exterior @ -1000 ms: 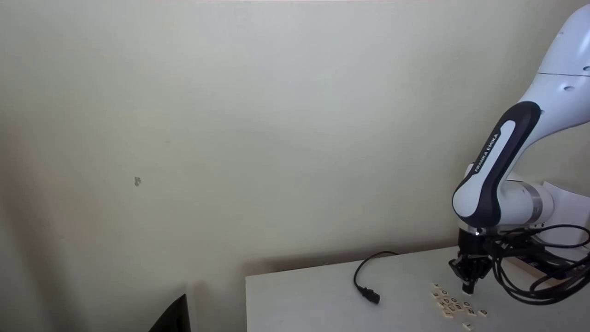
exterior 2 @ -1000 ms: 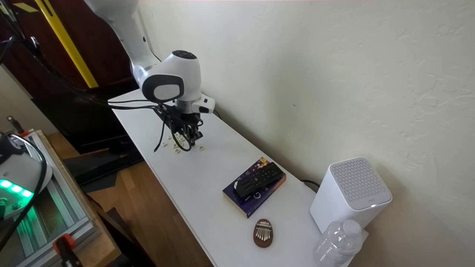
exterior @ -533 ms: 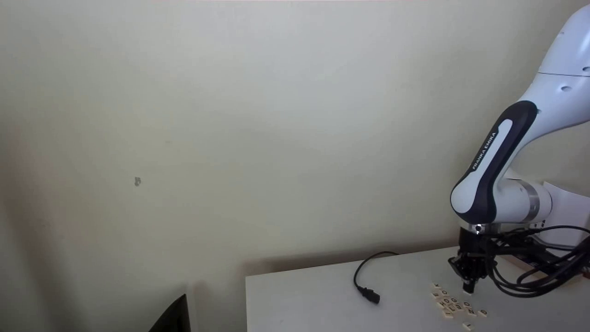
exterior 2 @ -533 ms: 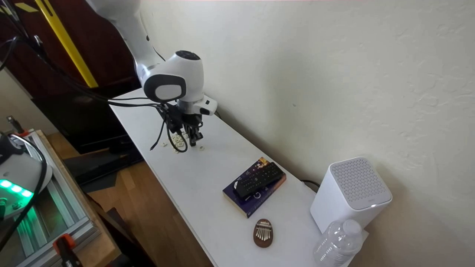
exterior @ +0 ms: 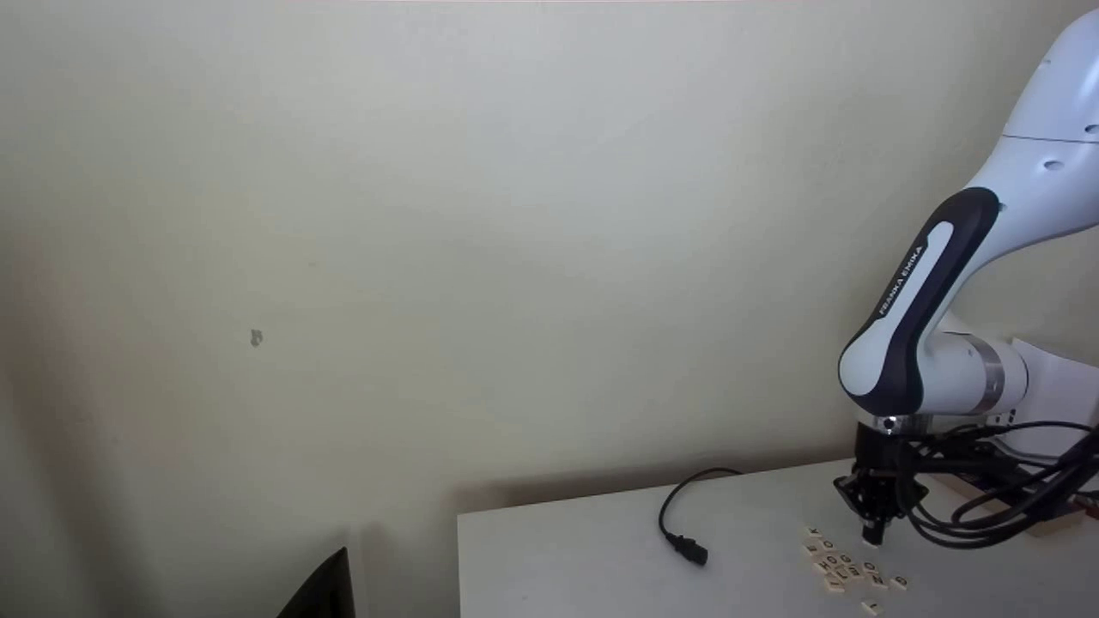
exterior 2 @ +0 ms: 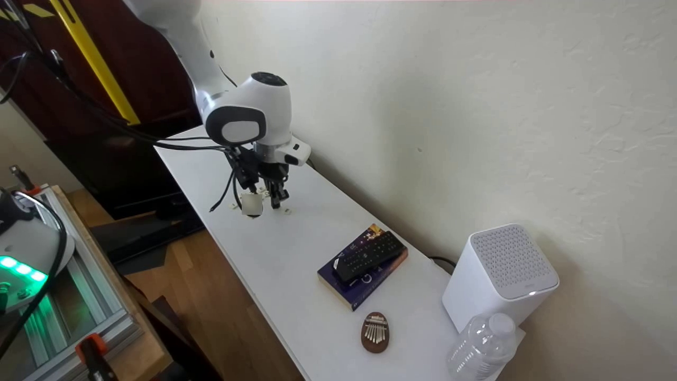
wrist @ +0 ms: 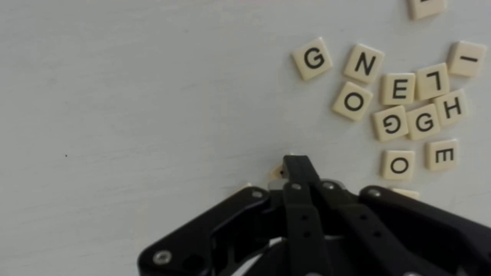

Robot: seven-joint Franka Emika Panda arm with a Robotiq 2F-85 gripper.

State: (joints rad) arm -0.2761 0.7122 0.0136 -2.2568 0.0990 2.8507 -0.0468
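arm nudged, cables swung, pale patch popped up

arm [exterior: 936,283] shifted a touch toward the picture's left in an exterior view; its white wrist segment [exterior 2: 275,111] moved a touch right in an exterior view. gripper [exterior: 872,537] turned slightly, linkage [exterior: 877,498] now showing a bit wider. cable bundle [exterior: 996,536] hangs higher and further left than a second ago. loose cable end [exterior 2: 213,208] swung left and up. new since half a second ago: pale square patch [exterior 2: 252,204] covering part of the letter tiles [wrist: 391,123] near the gripper; can't tell what it is.
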